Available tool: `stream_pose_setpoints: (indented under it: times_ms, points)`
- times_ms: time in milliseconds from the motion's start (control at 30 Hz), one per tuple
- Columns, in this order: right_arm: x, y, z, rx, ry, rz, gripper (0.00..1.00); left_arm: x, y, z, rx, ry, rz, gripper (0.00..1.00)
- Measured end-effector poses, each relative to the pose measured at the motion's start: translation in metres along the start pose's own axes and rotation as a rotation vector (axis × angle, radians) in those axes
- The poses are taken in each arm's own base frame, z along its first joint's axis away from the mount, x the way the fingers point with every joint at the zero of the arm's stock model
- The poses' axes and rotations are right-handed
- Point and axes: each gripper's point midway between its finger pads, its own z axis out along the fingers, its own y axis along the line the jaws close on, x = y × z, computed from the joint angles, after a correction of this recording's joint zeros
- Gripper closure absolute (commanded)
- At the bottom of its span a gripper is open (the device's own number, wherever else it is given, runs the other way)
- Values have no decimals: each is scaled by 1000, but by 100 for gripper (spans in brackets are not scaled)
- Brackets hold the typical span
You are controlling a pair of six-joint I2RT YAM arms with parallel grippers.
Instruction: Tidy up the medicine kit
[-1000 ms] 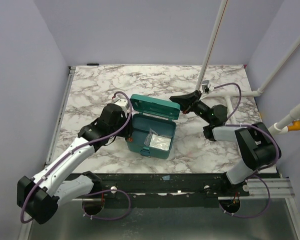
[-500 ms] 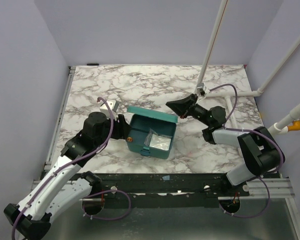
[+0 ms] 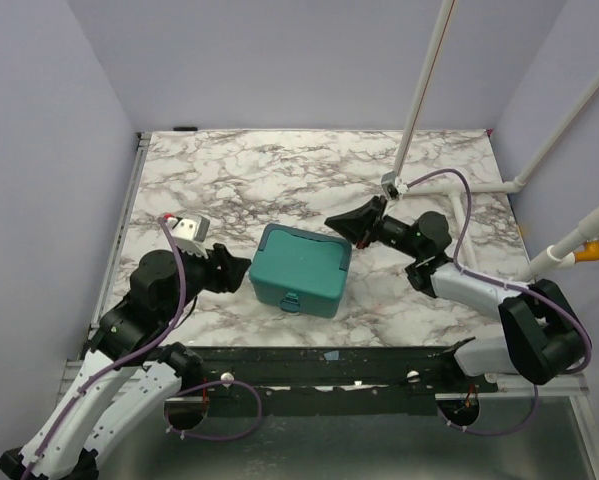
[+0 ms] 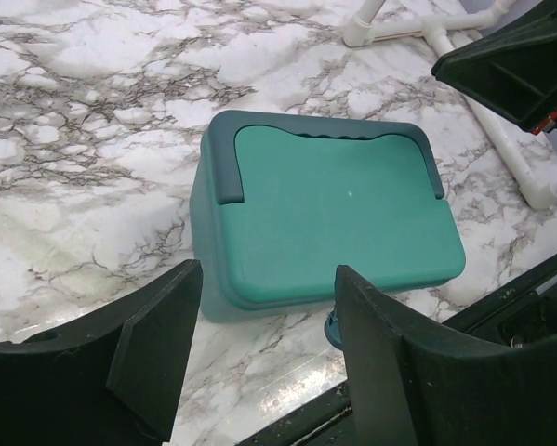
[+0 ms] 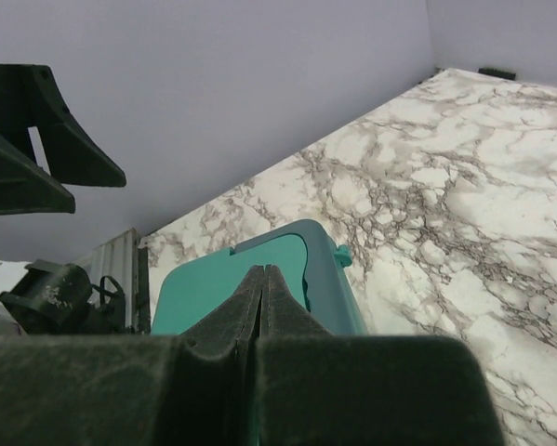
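The medicine kit (image 3: 301,266) is a teal-green box standing on the marble table with its lid down and its small latch (image 3: 291,300) facing the near edge. My left gripper (image 3: 235,272) is open and empty just left of the kit, apart from it. In the left wrist view the kit (image 4: 334,209) lies beyond the spread fingers (image 4: 157,344). My right gripper (image 3: 332,222) is shut and empty, its tip above the kit's back right corner. In the right wrist view the closed tip (image 5: 262,271) points over the lid (image 5: 204,297).
White PVC pipes (image 3: 484,190) lie on the table at the back right, also seen in the left wrist view (image 4: 506,139). A slanted pole (image 3: 424,85) rises behind the right arm. A black rail (image 3: 329,362) runs along the table's near edge.
The kit's lid, open a second ago with packets showing inside, is now down. My left arm has risen and moved slightly left. My right gripper has shifted slightly left.
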Motion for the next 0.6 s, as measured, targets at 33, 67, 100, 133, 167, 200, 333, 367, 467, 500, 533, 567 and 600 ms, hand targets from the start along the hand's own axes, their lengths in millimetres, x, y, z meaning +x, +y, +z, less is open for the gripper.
stream_pose_setpoints:
  times_ms: [33,67,100,133,167,200,333,367,467,500,533,567,600]
  points:
    - [1,1,-1,4,9,2,99,-1,0,-2,3,-7,0,38]
    - [2,2,-2,7,20,7,99,-2,-1,-3,6,-13,0,38]
    - [5,3,-2,11,34,15,99,-2,-1,-3,8,-12,0,38]
    - [8,3,-3,17,53,27,99,0,-2,-2,11,-6,0,38]
    - [12,3,-3,23,73,39,98,1,-2,-1,14,1,0,38]
    - [17,4,-3,27,97,52,97,4,-2,1,17,12,0,38]
    - [34,13,-1,46,190,100,91,20,-3,15,30,73,-1,37]
    - [37,16,-1,52,207,109,91,24,-2,19,29,88,-2,37]
    - [43,23,-4,77,251,129,91,29,-1,26,26,110,-5,37]
    - [44,25,-5,85,263,134,91,30,-1,29,25,113,-7,37]
    - [46,26,-6,96,274,140,91,31,-1,31,24,115,-9,37]
    - [49,27,-7,106,289,146,91,32,0,34,23,120,-9,37]
    - [53,27,-9,119,305,155,91,33,0,35,21,123,-10,37]
